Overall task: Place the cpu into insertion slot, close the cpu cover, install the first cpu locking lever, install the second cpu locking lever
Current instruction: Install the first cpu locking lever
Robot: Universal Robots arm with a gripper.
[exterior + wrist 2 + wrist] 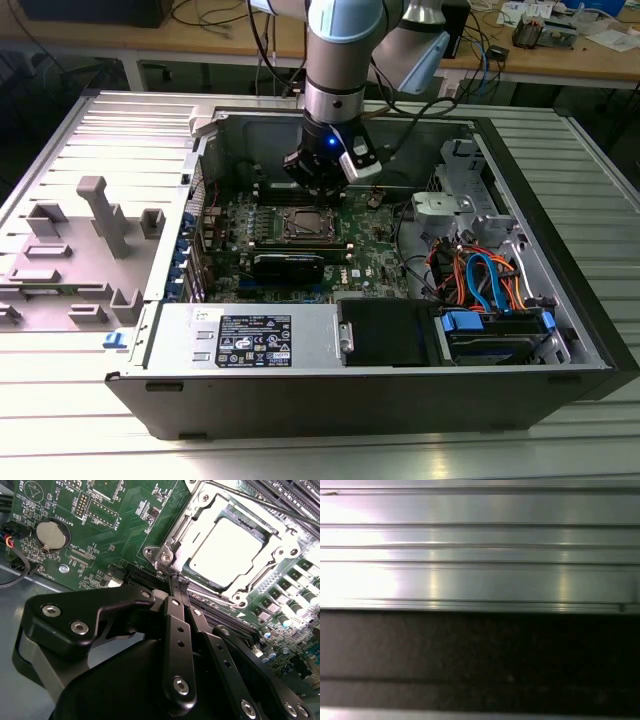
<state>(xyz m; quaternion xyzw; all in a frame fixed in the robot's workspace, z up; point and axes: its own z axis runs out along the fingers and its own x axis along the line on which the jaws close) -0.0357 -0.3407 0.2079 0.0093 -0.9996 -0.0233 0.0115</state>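
The open computer case lies on the counter. Inside it, the motherboard fills the middle. The cpu sits in its socket at the motherboard's centre, the cpu cover lying around it. The power supply lies along the case's near edge, cables toward the exterior view's right.
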